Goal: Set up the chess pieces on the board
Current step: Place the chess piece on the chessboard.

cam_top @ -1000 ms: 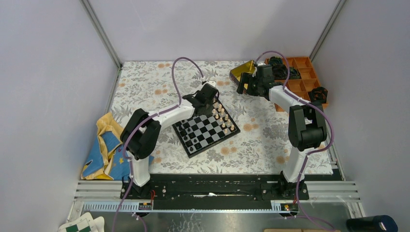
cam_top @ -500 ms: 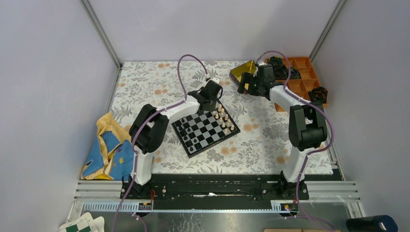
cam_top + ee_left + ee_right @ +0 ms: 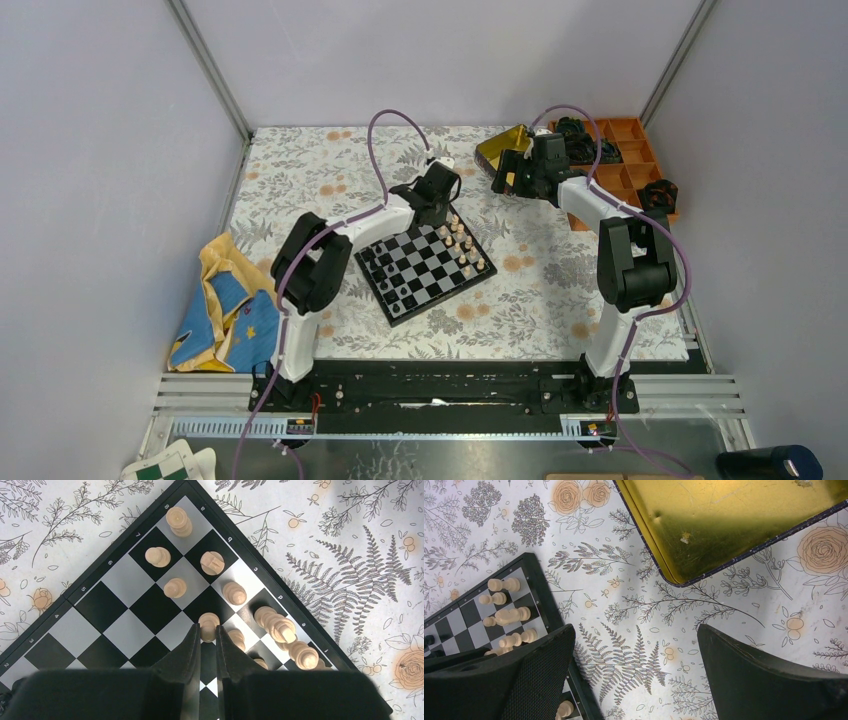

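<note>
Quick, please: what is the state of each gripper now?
Left gripper: closed on a tan chess piece.
Right gripper: open, holding nothing.

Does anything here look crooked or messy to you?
The board sits turned corner-on instead of square to the table. A yellow-and-blue cloth lies crumpled at the table's left edge.

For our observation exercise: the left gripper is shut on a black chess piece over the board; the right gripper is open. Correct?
No: the chess piece in the left gripper is light tan, not black, as the left wrist view shows. It is over the board, and the right gripper is open.
</note>
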